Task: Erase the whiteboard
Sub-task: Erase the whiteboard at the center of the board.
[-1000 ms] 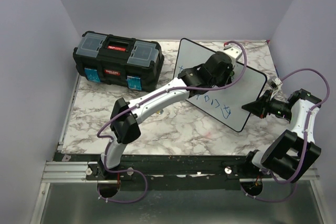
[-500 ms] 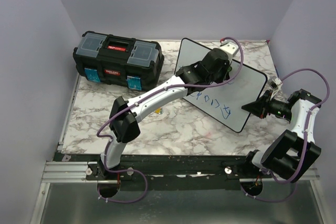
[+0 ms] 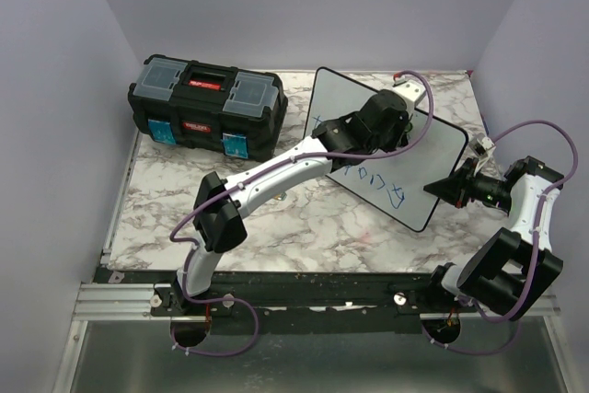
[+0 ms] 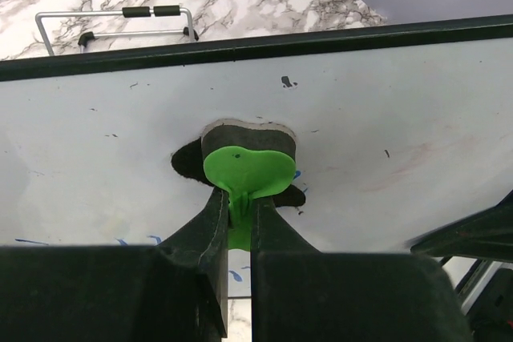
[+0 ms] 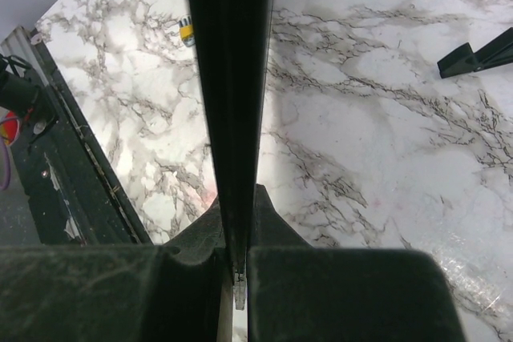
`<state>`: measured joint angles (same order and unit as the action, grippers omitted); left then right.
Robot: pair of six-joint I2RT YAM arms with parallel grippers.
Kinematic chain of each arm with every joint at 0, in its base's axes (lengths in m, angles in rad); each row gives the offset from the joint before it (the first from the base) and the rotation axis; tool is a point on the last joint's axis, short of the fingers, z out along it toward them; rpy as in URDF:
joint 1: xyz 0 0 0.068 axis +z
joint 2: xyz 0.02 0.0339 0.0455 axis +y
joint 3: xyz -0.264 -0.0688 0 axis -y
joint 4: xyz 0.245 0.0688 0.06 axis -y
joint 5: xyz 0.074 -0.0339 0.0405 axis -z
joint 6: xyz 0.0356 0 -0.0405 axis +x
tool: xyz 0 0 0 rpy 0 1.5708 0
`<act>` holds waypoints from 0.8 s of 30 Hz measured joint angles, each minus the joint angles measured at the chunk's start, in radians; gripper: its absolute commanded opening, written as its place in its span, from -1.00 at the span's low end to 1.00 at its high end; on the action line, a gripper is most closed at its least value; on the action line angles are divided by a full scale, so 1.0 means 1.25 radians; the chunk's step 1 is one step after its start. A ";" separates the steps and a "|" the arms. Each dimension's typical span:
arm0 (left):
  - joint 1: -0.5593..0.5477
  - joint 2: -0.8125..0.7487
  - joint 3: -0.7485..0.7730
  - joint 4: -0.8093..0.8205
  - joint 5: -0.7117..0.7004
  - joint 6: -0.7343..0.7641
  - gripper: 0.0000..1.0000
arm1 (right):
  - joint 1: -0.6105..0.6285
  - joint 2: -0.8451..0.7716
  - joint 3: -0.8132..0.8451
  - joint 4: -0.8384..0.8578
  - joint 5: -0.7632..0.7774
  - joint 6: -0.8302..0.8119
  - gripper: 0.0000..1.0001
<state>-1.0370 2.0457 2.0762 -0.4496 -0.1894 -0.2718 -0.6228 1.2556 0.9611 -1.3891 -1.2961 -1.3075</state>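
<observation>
The whiteboard (image 3: 433,149) stands tilted on the marble table at the right, with blue marker lettering (image 3: 382,186) along its lower part. My left gripper (image 3: 391,121) is shut on a green-handled eraser (image 4: 246,168), whose dark felt pad presses on the board's face (image 4: 401,118). Blue marks show just below the eraser in the left wrist view. My right gripper (image 3: 442,188) is shut on the board's black right edge (image 5: 232,78) and holds it steady. The right wrist view sees the rim edge-on.
A black toolbox (image 3: 207,106) with clear lid compartments and blue latches stands at the back left. Purple walls close in the table on three sides. A wire stand (image 4: 112,18) lies behind the board. Black feet (image 5: 477,54) rest on the marble.
My left gripper slid the eraser up and left on the board, then back down and right to about where it was a second ago. The right arm has not moved.
</observation>
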 measured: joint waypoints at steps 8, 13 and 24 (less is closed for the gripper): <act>0.026 0.003 0.022 -0.012 0.036 0.002 -1.00 | 0.000 0.000 0.000 0.001 0.000 -0.004 -0.99; 0.027 0.001 0.001 0.014 0.041 -0.005 -1.00 | 0.000 0.000 0.000 -0.001 0.000 0.001 -0.99; 0.017 -0.031 -0.086 0.102 0.054 -0.042 -1.00 | 0.000 0.000 -0.001 -0.001 0.000 0.005 -0.99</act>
<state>-1.0161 2.0071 1.9686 -0.3225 -0.1223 -0.3237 -0.6228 1.2556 0.9600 -1.3903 -1.2961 -1.3014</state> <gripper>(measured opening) 0.060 0.057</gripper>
